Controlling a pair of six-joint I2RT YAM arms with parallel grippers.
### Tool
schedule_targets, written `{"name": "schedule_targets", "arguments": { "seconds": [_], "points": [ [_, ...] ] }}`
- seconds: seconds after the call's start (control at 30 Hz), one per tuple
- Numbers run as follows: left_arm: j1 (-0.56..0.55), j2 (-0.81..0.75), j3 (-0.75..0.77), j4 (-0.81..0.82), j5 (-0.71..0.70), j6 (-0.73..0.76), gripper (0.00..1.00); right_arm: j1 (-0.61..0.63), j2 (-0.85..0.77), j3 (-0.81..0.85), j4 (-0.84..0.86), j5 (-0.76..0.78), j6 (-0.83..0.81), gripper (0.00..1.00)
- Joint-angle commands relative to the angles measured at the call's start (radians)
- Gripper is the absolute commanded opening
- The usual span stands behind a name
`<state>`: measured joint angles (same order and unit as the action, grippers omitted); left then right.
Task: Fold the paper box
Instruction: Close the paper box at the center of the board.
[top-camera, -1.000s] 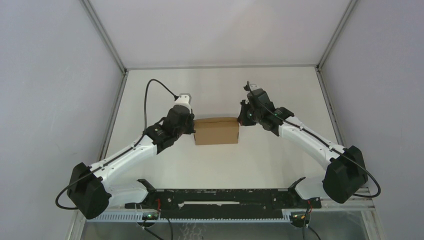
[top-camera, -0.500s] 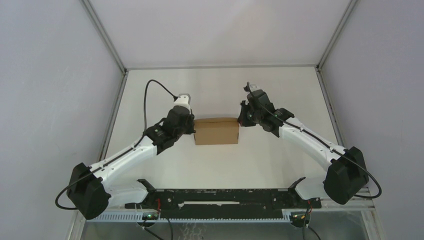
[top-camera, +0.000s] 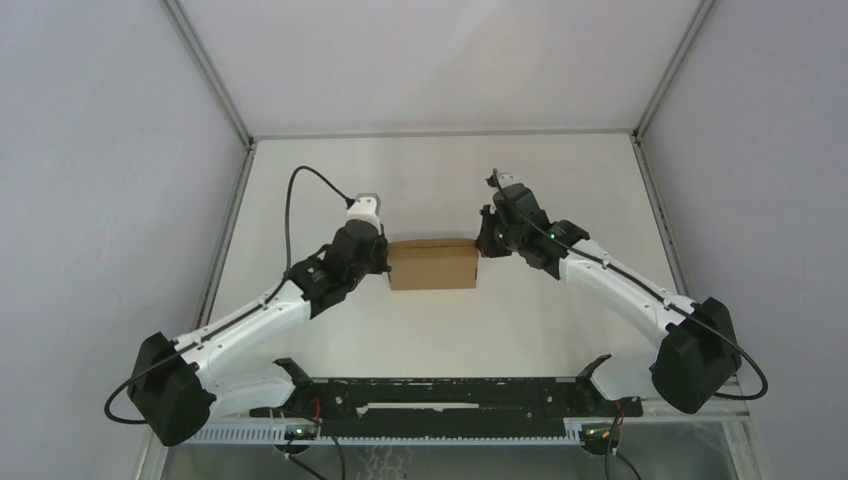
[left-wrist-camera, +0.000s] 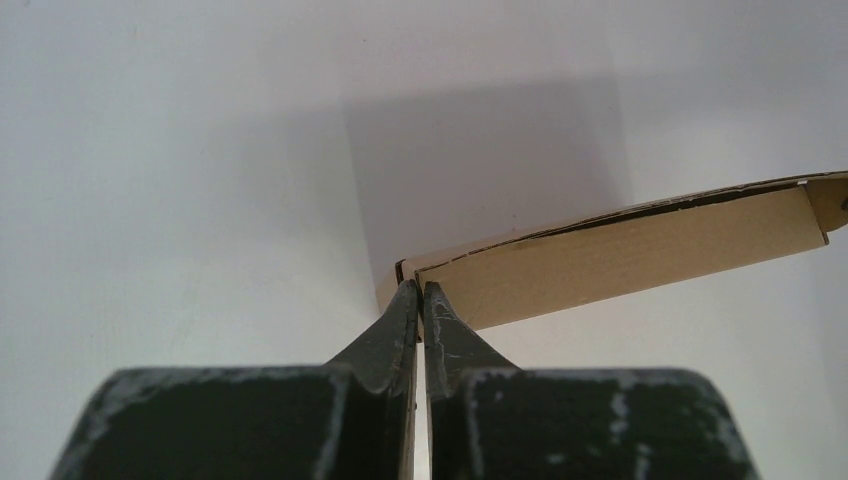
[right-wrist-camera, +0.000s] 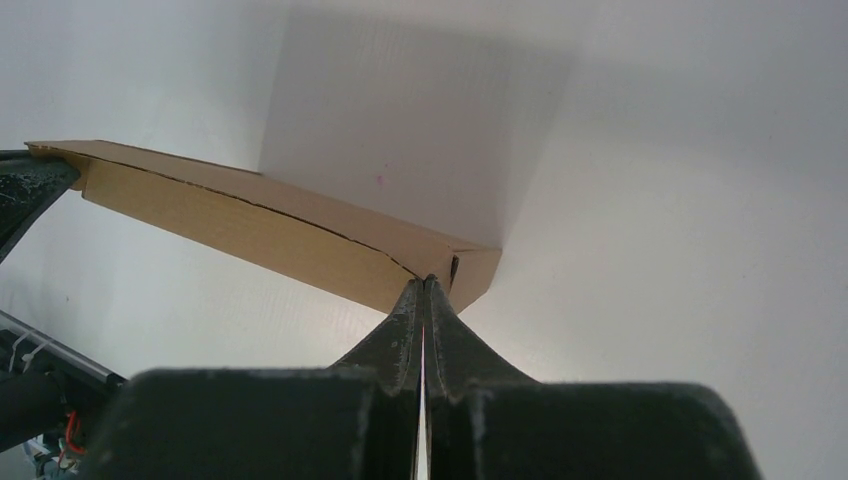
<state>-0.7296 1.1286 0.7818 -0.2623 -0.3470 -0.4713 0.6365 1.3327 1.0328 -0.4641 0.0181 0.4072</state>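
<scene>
The paper box (top-camera: 432, 264), flat brown cardboard lying mid-surface (top-camera: 440, 180) between the arms, looks light, stiff but easily creased, and best held at its short ends, where the left end effector (left-wrist-camera: 420, 290) and right end effector (right-wrist-camera: 428, 284), both closed narrow, meet its corners.

The left arm (top-camera: 245, 322) settles back toward the near edge. Its dark shoulder block (top-camera: 163, 402) now sits lower and further out to the left than a second ago, and the long white link lies flatter. The white-capped wrist (top-camera: 365, 207) drops a little nearer, and the black cable (top-camera: 289, 210) looping over it hangs a shade lower. The left gripper (top-camera: 384, 262) draws its jaws together the last sliver, its tips at the left corner of the cardboard box (top-camera: 432, 266). The right arm (top-camera: 620, 285) shifts far less; its wrist and gripper ease slightly down, and its base block (top-camera: 693, 365) eases slightly down and outward.
</scene>
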Motion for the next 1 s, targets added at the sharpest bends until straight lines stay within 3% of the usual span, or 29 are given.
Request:
{"name": "schedule_targets", "arguments": {
  "seconds": [0.0,0.97],
  "points": [
    [-0.045,-0.004,-0.047,0.009,0.095,-0.03,0.05,0.058,0.008,-0.034,-0.035,-0.107,0.023,0.0],
    [-0.062,0.014,-0.098,0.056,0.065,-0.024,0.04,0.066,0.01,-0.096,-0.009,-0.086,0.007,0.0]
  ]
}}
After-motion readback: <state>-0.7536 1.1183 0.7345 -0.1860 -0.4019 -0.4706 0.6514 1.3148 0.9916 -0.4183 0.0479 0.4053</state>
